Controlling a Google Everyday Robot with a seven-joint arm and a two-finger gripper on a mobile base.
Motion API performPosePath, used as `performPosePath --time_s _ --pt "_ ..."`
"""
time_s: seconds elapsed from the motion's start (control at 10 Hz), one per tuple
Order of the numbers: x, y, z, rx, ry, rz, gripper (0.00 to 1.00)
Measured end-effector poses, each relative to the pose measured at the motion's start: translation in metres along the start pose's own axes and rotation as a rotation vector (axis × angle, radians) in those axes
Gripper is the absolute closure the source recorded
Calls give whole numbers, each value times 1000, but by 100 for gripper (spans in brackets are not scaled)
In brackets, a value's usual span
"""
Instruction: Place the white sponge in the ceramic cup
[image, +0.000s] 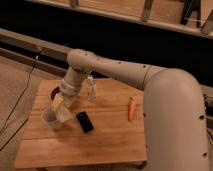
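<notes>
Gripper (59, 106) hangs low over the left side of the table (110, 140), just above and slightly behind the cup (51, 119), and it has the sponge (57, 102) pinched between its jaws, closed onto the block so that the pale slab sticks out at a tilt. The sponge looks to sit over the cup's far rim rather than squarely over the mouth, so a release now could drop it onto the rim, and it might tip out toward the bowl (56, 93) just behind. The block also looks about as wide as the cup's opening; let go at this slant, it may wedge across the top instead of going in. A push downward could knock the light cup over. The phone (84, 122) lies just right of the cup, the bottle (91, 88) farther back, the carrot (131, 108) well apart.
</notes>
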Motion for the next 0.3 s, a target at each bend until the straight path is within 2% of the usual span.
performPosePath --time_s 0.3 --pt "-11 12 3 -2 -5 -86 100"
